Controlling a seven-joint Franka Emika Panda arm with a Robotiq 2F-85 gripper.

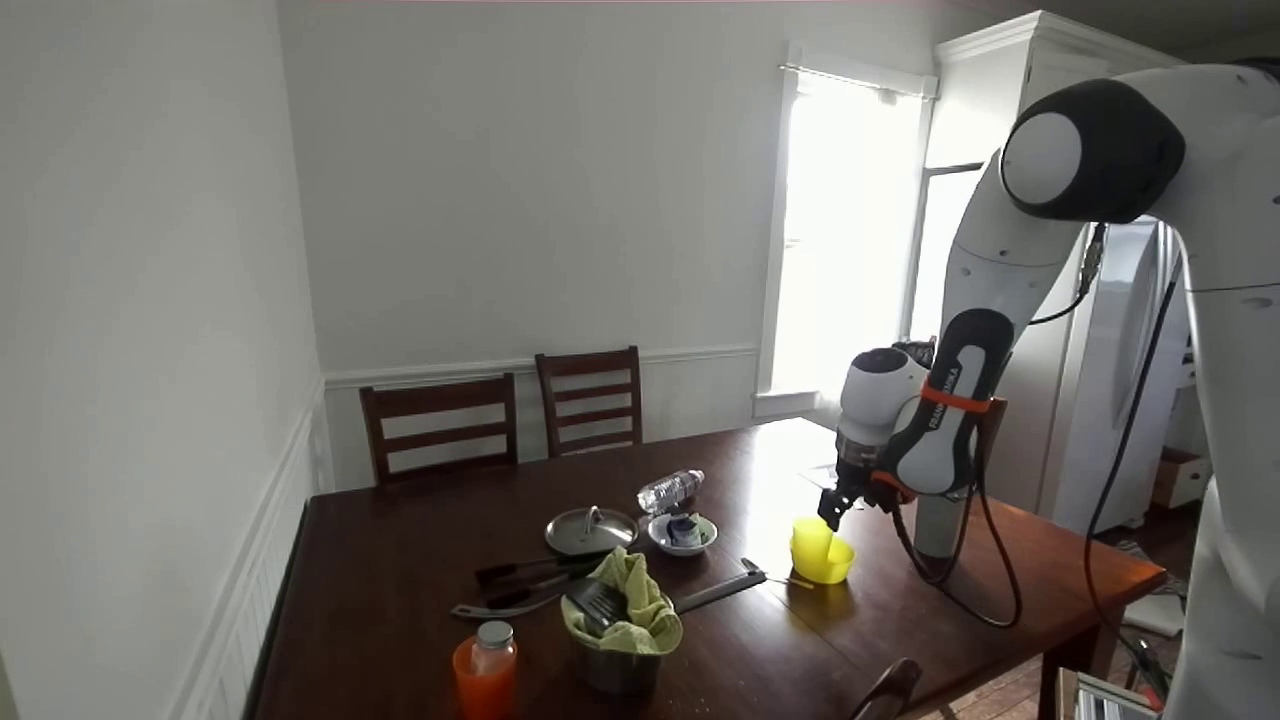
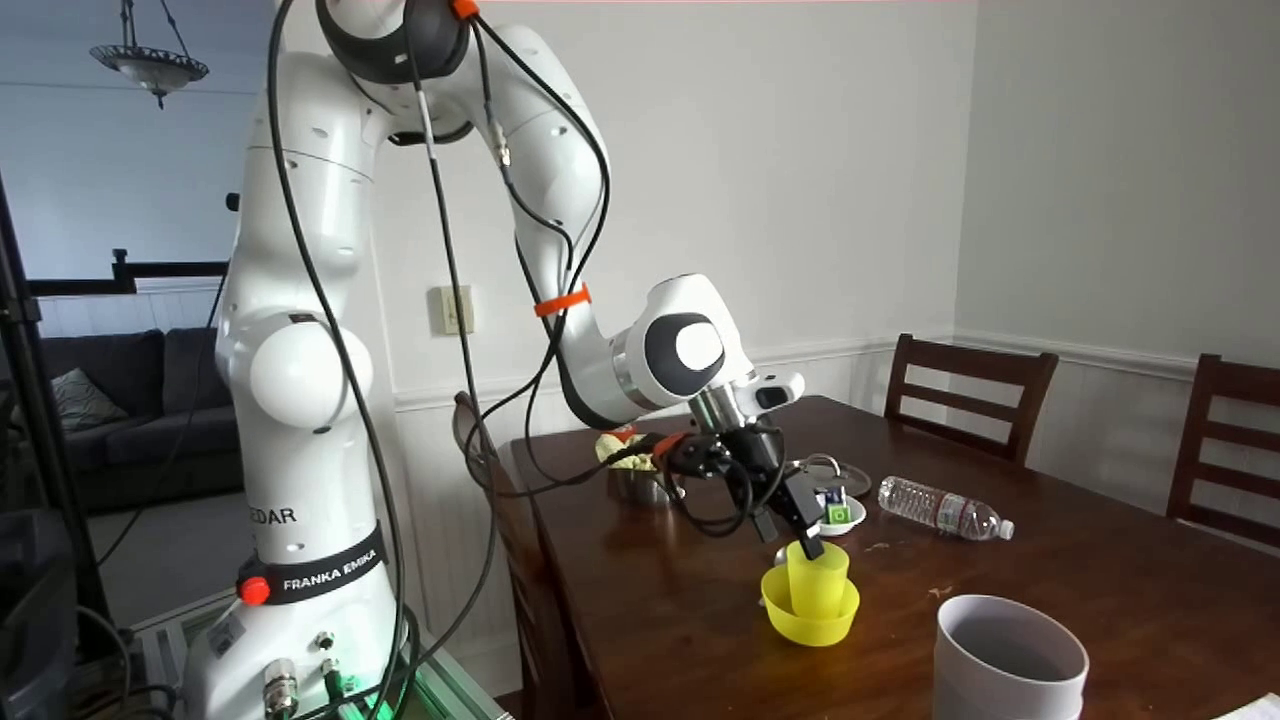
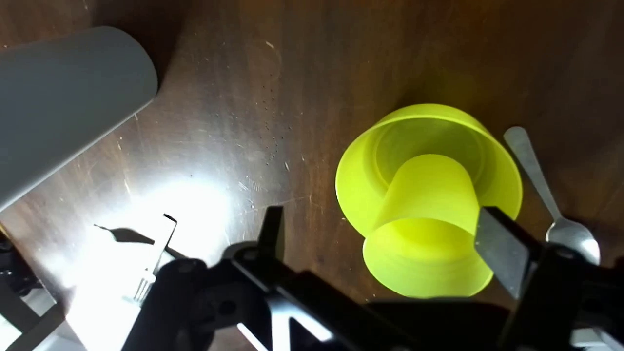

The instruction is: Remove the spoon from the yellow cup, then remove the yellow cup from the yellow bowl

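My arm point(image 2: 555, 150) stands tall, bends at the top and slopes down over the table point(image 2: 690, 620), the gripper point(image 2: 790, 545) slanting downward at the yellow cup point(image 3: 429, 231). My jaws are spread wide: in the wrist view one finger stands well apart from the cup, while the other overlaps its rim (touching or not, I cannot tell). The cup stands inside the yellow bowl point(image 3: 358, 180); the spoon point(image 3: 546, 195) lies on the table, just beside the bowl. My wrist view looks at a slant into the cup. Only in an exterior view do I see the window point(image 1: 850, 240), and only in an exterior view the ceiling lamp point(image 2: 150, 70).
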